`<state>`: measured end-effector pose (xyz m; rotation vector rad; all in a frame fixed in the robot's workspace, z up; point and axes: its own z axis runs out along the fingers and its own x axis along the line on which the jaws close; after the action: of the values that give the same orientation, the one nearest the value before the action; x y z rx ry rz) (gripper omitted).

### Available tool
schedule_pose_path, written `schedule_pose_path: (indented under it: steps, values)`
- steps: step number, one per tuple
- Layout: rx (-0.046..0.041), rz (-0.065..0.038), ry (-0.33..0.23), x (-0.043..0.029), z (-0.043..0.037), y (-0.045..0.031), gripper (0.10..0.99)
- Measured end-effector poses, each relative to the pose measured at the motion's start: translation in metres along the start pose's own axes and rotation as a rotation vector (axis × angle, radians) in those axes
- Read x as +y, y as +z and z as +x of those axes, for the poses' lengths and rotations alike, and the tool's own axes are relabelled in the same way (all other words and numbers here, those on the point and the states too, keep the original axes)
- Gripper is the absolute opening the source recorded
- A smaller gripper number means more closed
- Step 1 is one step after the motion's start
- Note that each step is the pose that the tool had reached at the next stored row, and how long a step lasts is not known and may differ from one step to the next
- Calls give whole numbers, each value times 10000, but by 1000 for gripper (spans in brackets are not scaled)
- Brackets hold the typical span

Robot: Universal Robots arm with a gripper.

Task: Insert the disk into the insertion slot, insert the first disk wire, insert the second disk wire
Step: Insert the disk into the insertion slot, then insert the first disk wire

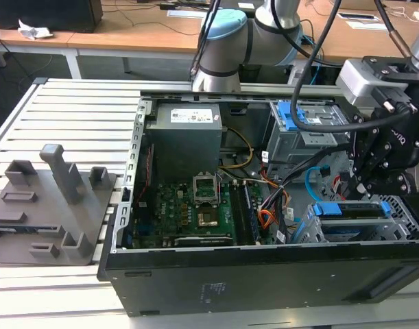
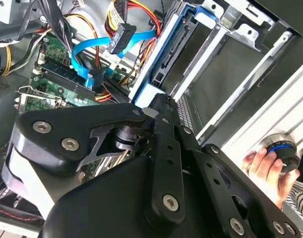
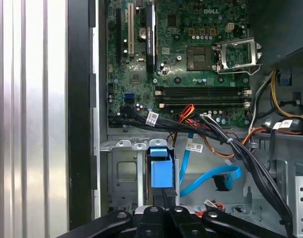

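Two jaws sit closed together, gripping nothing, tips just at the blue end of the disk (image 3: pixel 160 171). It stands on edge in the slot (image 3: pixel 122 171), long axis running straight ahead of them.

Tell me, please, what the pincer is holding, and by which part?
The pincer seems to pinch the disk by the outer end of its blue caddy.

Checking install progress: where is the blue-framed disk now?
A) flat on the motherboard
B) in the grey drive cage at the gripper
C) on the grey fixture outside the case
B: the disk sits in the insertion slot, right by the gripper.
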<state>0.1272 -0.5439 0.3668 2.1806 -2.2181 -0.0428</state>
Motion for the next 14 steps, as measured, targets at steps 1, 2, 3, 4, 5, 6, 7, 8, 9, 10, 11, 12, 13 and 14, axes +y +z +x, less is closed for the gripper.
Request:
schedule_pose_path:
  steps: [1, 2, 3, 4, 5, 6, 7, 8, 9, 10, 11, 12, 13, 14]
  values:
    - [-1, 0, -2, -6, -1, 25, 106]
    - [0, 0, -1, -13, -1, 45, 106]
    - [0, 0, 1, -26, -1, 68, 106]
    - [1, 0, 0, -46, -1, 78, 106]
    - [0, 0, -1, -63, -2, 81, 106]
    - [1, 0, 1, -63, -2, 81, 106]
    - [0, -1, 0, -63, -1, 81, 106]
    - [0, 0, 0, -64, -1, 81, 106]
    - [0, -1, 0, -64, -1, 81, 106]
    - [0, 0, 0, -64, -1, 81, 106]
    - [0, -1, 0, -64, -1, 81, 106]
    - [0, 0, 0, -64, -1, 81, 106]
    - [0, -1, 0, -64, -1, 81, 106]
    - [0, 0, 0, -64, -1, 81, 106]
